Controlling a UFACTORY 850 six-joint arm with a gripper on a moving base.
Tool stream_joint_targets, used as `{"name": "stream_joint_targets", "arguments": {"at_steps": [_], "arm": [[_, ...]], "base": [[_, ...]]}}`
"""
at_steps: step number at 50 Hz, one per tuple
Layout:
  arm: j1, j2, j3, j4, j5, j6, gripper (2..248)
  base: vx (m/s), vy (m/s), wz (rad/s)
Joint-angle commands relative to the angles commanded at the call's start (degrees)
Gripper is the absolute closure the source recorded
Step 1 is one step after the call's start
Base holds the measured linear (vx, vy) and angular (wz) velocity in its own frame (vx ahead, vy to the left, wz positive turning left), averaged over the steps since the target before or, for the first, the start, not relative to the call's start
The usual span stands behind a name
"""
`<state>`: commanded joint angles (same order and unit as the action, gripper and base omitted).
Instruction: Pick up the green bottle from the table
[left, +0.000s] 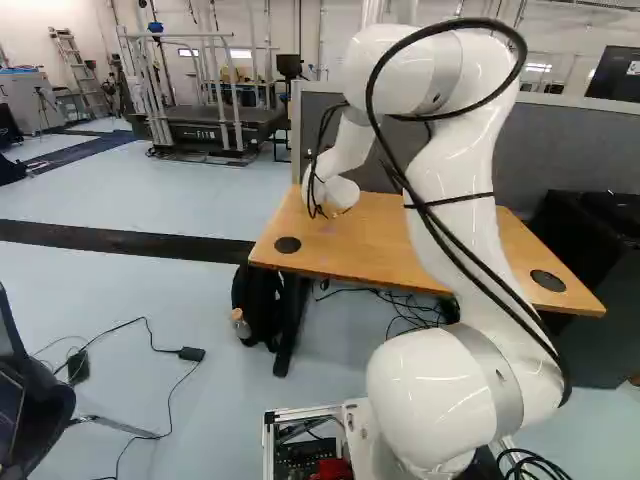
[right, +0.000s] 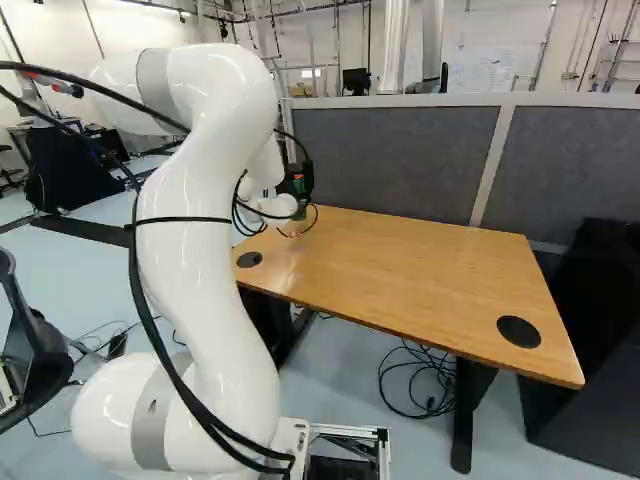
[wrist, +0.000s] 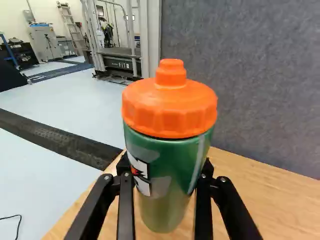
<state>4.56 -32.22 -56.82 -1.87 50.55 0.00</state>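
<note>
1. Jaws (wrist: 165, 169): closed on the green bottle (wrist: 169, 142), one finger against each flank.
2. Bottle: upright, orange cap above the grip, its long axis crossing the line of closing; the next move is probably straight up along it.
3. Bench (wrist: 285, 202): under the bottle, near the grey partition (wrist: 240, 75); I cannot tell whether the base touches.

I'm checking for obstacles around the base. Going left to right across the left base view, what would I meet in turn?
Black chair → black power adapter → black backpack → white robot arm → black cabinet.
</note>
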Motion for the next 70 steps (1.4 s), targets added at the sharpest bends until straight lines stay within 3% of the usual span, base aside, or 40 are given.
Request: {"name": "stream_joint_targets", "arguments": {"at_steps": [70], "arm": [[-2.5,27.2,23.3,0.0,0.0,0.0,142]], "base": [[0.000,0.000,0.000]]}}
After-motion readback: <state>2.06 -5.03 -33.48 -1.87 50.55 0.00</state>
